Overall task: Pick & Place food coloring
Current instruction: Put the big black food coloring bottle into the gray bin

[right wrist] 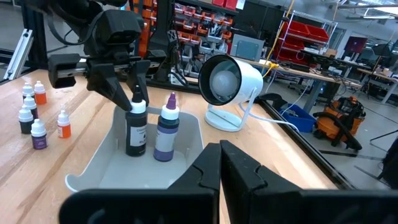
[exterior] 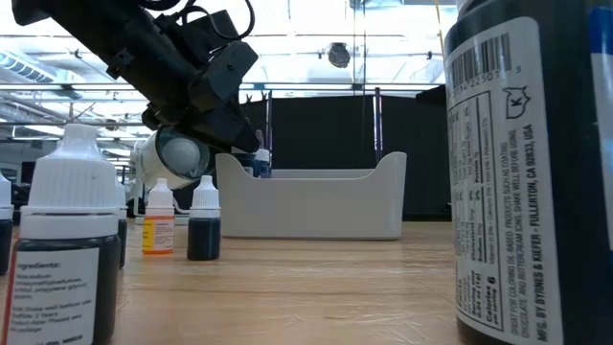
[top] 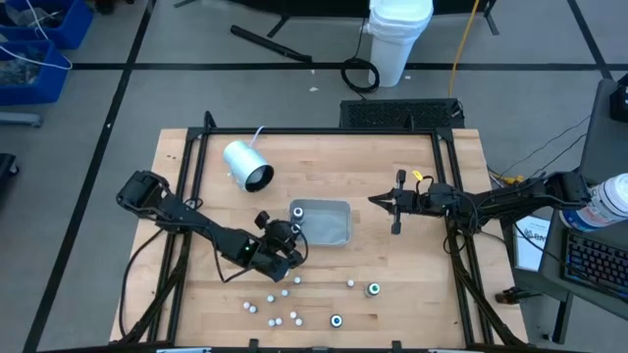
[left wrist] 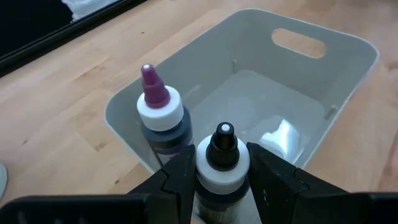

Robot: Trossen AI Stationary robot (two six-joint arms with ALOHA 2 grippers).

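From above, the left gripper (top: 291,233) reaches over the near-left corner of the shallow grey rectangular tray (top: 334,231), which sits mid-table on the pale wooden table (top: 412,294). Behind and left of the tray lies a white-and-grey cylinder lamp (top: 246,164) with a cord. Loose food coloring bottles (top: 294,302), tiny white-capped specks plus two rounder ones with teal-green tops, are scattered on the table in front of the tray. The right gripper (top: 376,200) hangs just beyond the tray's right end, jaws pressed together and empty.

At table height, a large dark bottle with a printed label (exterior: 522,172) fills the right side and a white-capped bottle (exterior: 69,240) blocks the left; between them stand an orange bottle (exterior: 158,222) and a dark bottle (exterior: 203,226) in front of the tray (exterior: 316,206).

The left wrist view shows its fingers (left wrist: 177,180) clamped on the white collar of a dark bottle with a black tip (left wrist: 221,165), over the tray's corner, just beside a purple-tipped bottle (left wrist: 160,118) standing inside the tray.

The right wrist view shows the left gripper (right wrist: 127,99) holding that black bottle (right wrist: 136,130) upright in the tray next to the purple bottle (right wrist: 166,134), the lamp (right wrist: 231,87) behind, and more small bottles (right wrist: 34,118) on the table to the side.
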